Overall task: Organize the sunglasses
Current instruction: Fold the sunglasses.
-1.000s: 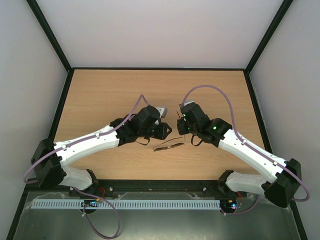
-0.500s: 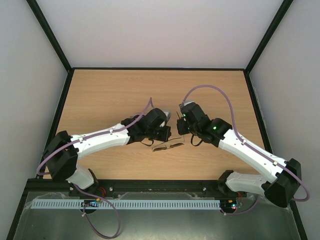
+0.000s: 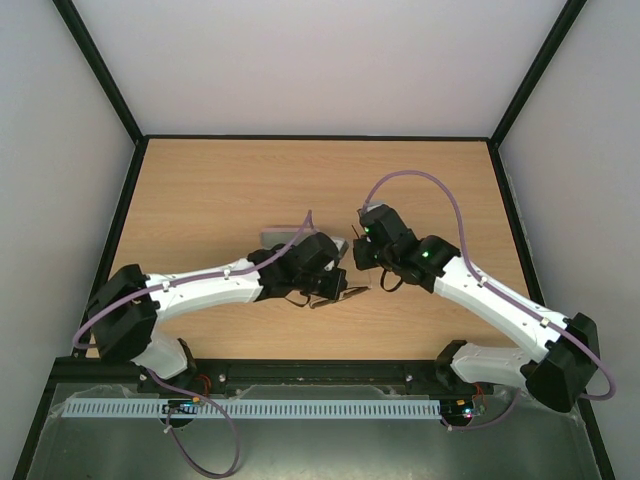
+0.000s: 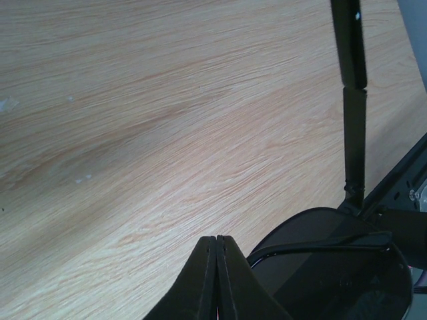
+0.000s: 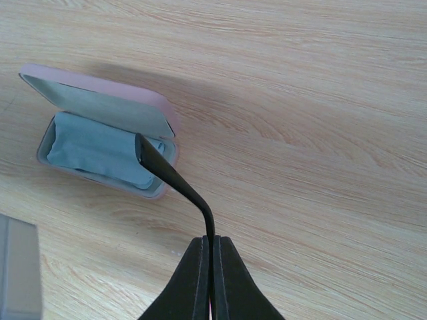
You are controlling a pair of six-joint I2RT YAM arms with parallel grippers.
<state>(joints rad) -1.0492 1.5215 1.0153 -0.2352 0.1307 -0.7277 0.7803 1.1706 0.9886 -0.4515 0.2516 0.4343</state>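
The sunglasses (image 3: 346, 292) lie low over the table between my two grippers. My right gripper (image 3: 357, 252) is shut on one thin black arm of the sunglasses (image 5: 172, 177), which curves up and left from the fingertips of the gripper (image 5: 211, 241). My left gripper (image 3: 333, 282) is shut, with its jaws pressed together (image 4: 217, 240) right beside a dark lens (image 4: 327, 267); nothing shows between them. The other sunglasses arm (image 4: 352, 100) runs up the right side of the left wrist view.
The pinkish case (image 5: 100, 107) lies open on the table with the light blue cloth (image 5: 93, 152) inside; in the top view it (image 3: 283, 238) peeks out behind my left arm. Black frame rails border the table.
My left arm has moved a little, close to the sunglasses, uncovering more of the case behind it. The right gripper has barely moved and keeps its hold.
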